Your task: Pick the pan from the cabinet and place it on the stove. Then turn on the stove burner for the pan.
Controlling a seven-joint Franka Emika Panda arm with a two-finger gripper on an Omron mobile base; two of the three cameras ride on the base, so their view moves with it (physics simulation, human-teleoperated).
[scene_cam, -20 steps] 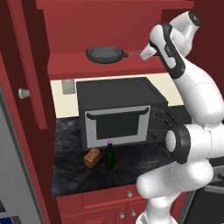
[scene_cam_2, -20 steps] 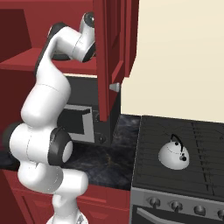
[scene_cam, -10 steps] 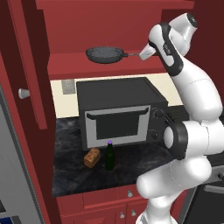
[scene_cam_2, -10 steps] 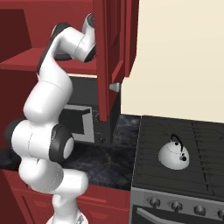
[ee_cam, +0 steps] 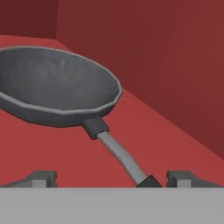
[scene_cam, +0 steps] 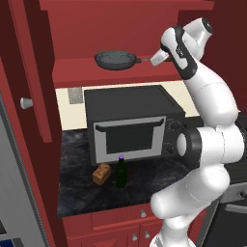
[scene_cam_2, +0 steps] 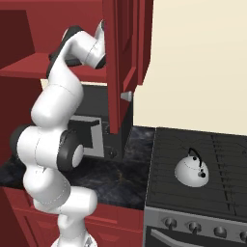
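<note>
Hand [ee_cam: 111, 179] at pan [scene_cam: 115, 60] handle, fingers wide.
Pan sits on the cabinet [scene_cam: 111, 72] shelf above the microwave [scene_cam: 132, 124]; handle end lies between the spread fingertips [ee_cam: 181, 178], nothing gripped.

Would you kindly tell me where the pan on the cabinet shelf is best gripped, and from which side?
Probably by the long thin handle of the pan: it points out toward the open gripper, its end lying between the fingers. Come straight in along it from the open front of the cabinet.
</note>
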